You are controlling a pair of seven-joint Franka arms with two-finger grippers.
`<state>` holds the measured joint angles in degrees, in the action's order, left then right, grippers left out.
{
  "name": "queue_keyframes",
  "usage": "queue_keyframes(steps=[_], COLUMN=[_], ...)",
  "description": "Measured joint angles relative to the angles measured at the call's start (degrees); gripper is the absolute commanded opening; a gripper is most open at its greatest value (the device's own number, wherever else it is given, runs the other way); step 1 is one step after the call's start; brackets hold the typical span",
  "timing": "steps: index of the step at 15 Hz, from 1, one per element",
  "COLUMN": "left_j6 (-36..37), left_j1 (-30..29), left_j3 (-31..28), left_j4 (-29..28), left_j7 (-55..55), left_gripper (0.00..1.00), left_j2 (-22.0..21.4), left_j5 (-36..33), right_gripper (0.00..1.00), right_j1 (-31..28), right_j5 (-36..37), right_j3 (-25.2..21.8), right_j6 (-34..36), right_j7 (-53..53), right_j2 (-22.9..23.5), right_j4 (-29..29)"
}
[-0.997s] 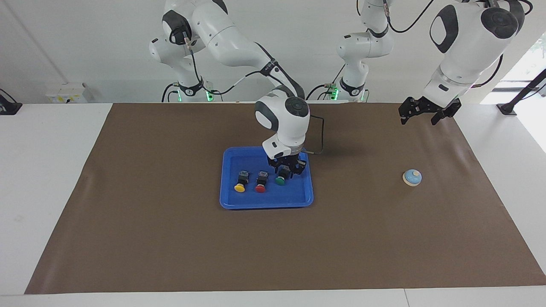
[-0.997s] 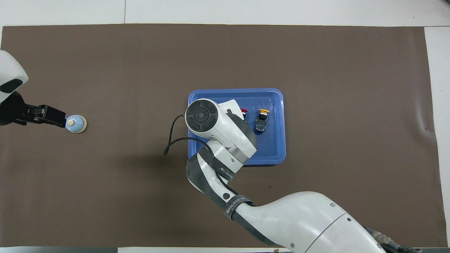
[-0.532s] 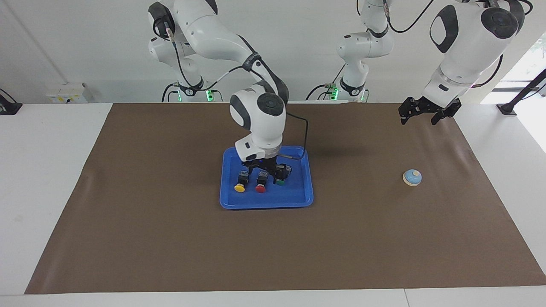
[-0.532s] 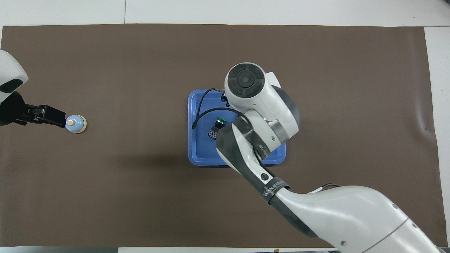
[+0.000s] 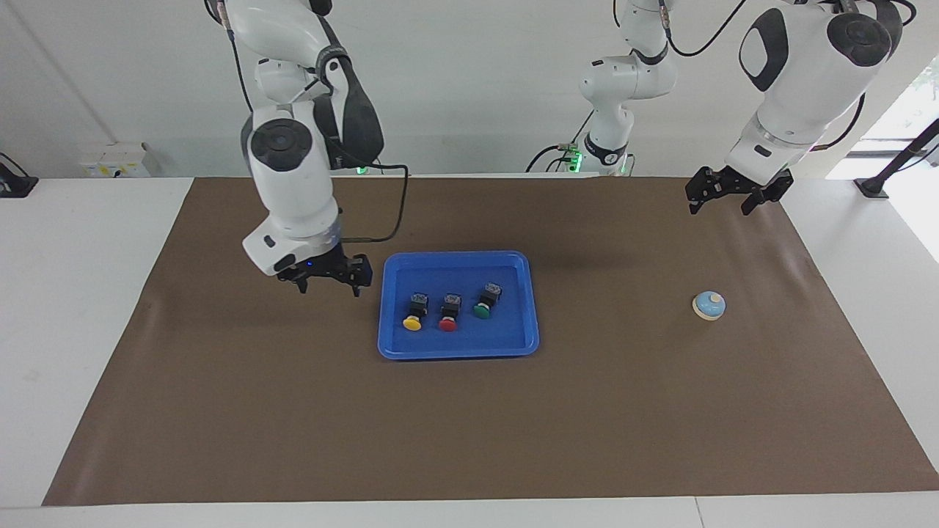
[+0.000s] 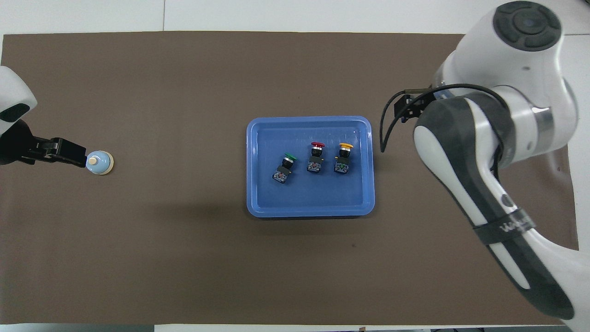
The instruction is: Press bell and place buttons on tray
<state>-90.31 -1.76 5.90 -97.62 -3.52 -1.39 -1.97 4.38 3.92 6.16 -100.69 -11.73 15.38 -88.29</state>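
Note:
The blue tray [image 5: 506, 336] [image 6: 309, 198] lies mid-mat and holds three buttons in a row: yellow [image 5: 413, 314] [image 6: 343, 159], red [image 5: 449, 314] [image 6: 315, 158] and green [image 5: 484, 302] [image 6: 285, 168], the green one slightly askew. My right gripper [image 5: 328, 279] hangs open and empty over the mat beside the tray, toward the right arm's end; in the overhead view the arm hides most of it. The light-blue bell [image 5: 709, 305] [image 6: 99, 162] sits on the mat toward the left arm's end. My left gripper [image 5: 722, 196] [image 6: 76, 156] waits open, raised above the mat, apart from the bell.
A brown mat [image 5: 293, 411] covers most of the white table [image 5: 73, 293]. The right arm's big white links [image 6: 498, 138] hang over the mat toward the right arm's end of the table. Nothing else lies on the mat.
My right gripper opened off the green button, left it in the tray, then rose and swung away toward the right arm's end. The left arm and bell have not moved.

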Motion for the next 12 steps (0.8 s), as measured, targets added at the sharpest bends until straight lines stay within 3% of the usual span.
queue_keyframes(steps=[3, 8, 12], left_j6=[0.0, 0.0, 0.0], left_j1=[0.0, 0.0, 0.0], left_j3=[0.0, 0.0, 0.0], left_j4=[0.0, 0.0, 0.0], left_j7=[0.0, 0.0, 0.0], left_gripper=[1.00, 1.00, 1.00], left_j2=[0.0, 0.0, 0.0], left_j5=[0.0, 0.0, 0.0], right_gripper=[1.00, 1.00, 1.00], right_j1=[-5.2, -6.0, -6.0], right_j5=[-1.4, -1.5, -1.5], right_j3=[0.0, 0.3, 0.4], right_j6=[5.9, 16.9, 19.9], right_j7=[9.6, 11.3, 11.3], right_j2=[-5.1, -14.2, -16.3], right_j4=[0.2, 0.1, -0.2])
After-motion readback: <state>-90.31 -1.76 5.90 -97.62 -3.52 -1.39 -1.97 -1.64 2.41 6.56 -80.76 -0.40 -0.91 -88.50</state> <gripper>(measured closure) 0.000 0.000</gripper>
